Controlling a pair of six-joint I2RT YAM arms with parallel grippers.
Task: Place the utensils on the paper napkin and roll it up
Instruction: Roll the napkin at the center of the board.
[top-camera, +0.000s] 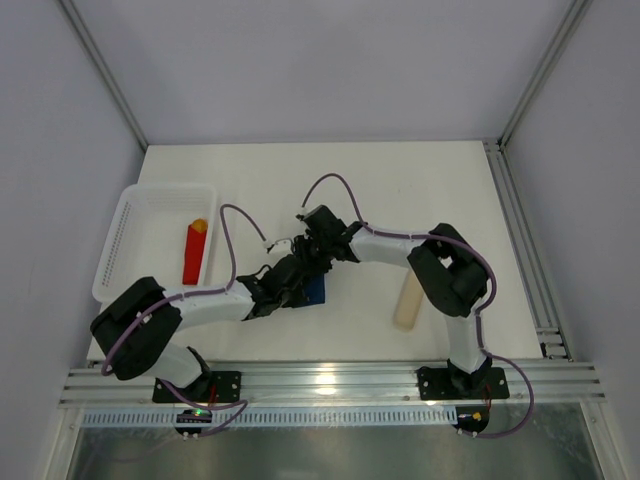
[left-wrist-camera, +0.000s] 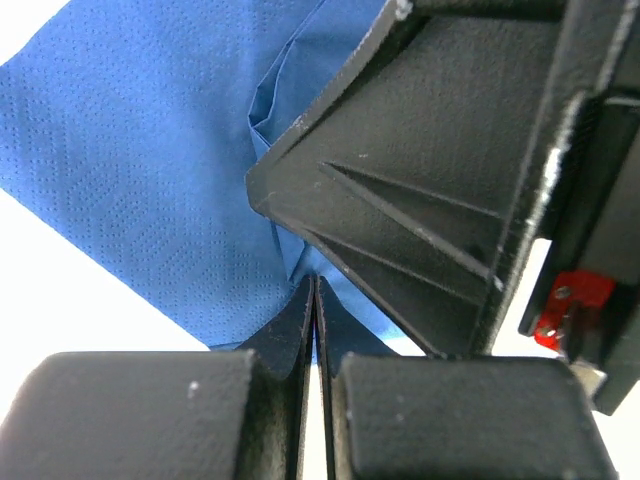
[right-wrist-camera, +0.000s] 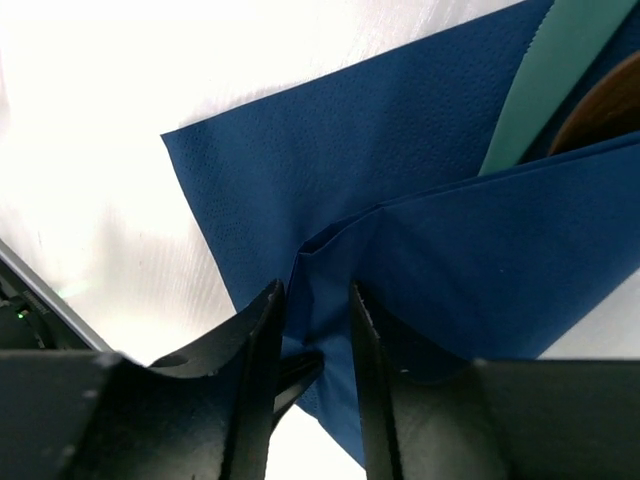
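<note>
Top view: paper napkin (top-camera: 317, 291) at centre, left gripper (top-camera: 296, 287) at its 9 o'clock edge, right gripper (top-camera: 312, 262) at its 12; white basket (top-camera: 120, 235) holding red block (top-camera: 195, 252) off at 10 o'clock; beige bar (top-camera: 407, 300) at 3 o'clock, apart from the napkin.

Left wrist view: left gripper closed tight, tips at the napkin's creased edge; paper pinched or not, cannot tell.

Right wrist view: right gripper parted, astride a raised fold; utensils (right-wrist-camera: 608, 100) under the folded flap at 2 o'clock.
</note>
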